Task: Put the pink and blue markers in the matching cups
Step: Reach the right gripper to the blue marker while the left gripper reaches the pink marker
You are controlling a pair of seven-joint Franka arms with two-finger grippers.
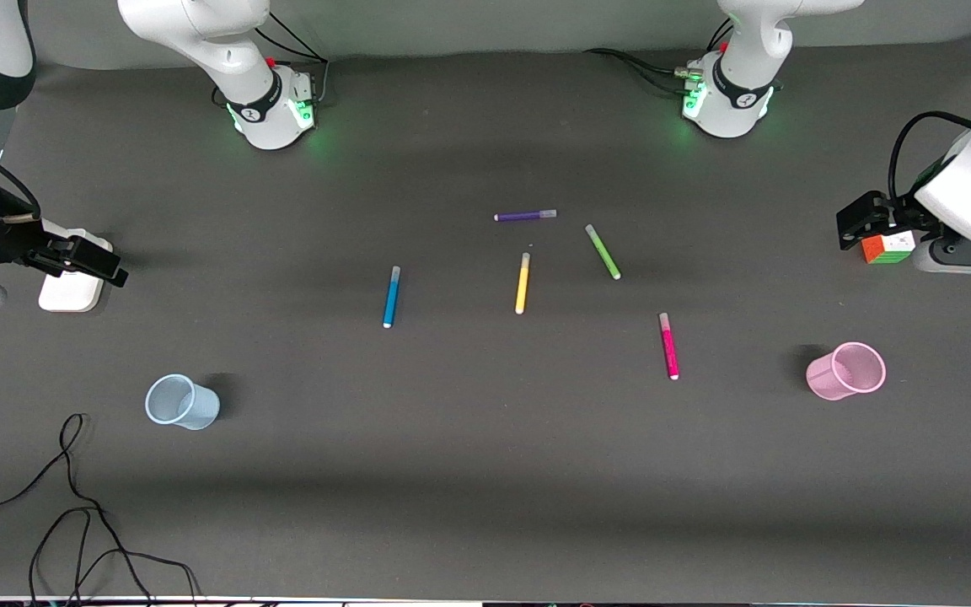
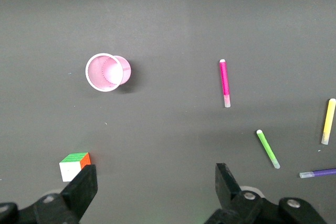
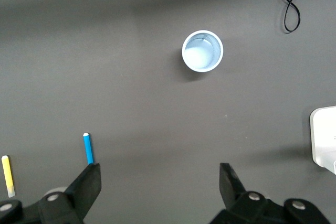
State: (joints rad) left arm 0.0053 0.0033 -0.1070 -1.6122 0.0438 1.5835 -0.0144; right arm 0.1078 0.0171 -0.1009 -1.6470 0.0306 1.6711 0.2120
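Observation:
The blue marker [image 1: 391,296] and the pink marker [image 1: 668,346] lie flat on the dark table. The pale blue cup [image 1: 180,402] stands toward the right arm's end, the light pink cup [image 1: 846,371] toward the left arm's end. My left gripper [image 1: 855,226] is open and empty, over the table beside a colour cube. Its wrist view shows the pink cup [image 2: 107,72] and pink marker [image 2: 224,83]. My right gripper [image 1: 96,263] is open and empty, over a white pad. Its wrist view shows the blue cup [image 3: 202,51] and blue marker [image 3: 88,149].
A yellow pen [image 1: 523,283], a green pen [image 1: 603,251] and a purple pen [image 1: 525,216] lie mid-table. A colour cube [image 1: 888,246] sits at the left arm's end, a white pad [image 1: 72,287] at the right arm's end. A black cable [image 1: 72,506] lies near the front edge.

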